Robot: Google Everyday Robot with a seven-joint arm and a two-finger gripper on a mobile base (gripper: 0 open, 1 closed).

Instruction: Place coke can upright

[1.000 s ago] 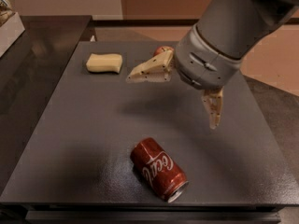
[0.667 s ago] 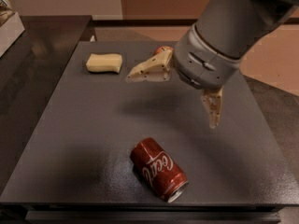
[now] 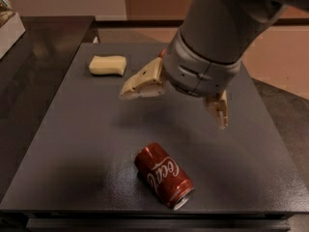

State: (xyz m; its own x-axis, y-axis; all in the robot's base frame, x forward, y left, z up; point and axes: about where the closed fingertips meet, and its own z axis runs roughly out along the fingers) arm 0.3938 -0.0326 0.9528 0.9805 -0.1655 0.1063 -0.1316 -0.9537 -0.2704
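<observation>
The coke can (image 3: 164, 175) is red with white script and lies on its side near the front edge of the dark table (image 3: 77, 144), its silver end toward the front right. My gripper (image 3: 174, 109) hangs above the table's middle, a little behind and above the can. Its two pale fingers (image 3: 141, 82) are spread wide apart and hold nothing.
A pale yellow sponge-like block (image 3: 107, 65) lies at the back left of the table. A dark counter (image 3: 34, 47) runs along the left, with a white box (image 3: 8, 23) at its far corner. The table's front edge is just below the can.
The gripper has shifted slightly forward toward the can. The can and the yellow block have not moved.
</observation>
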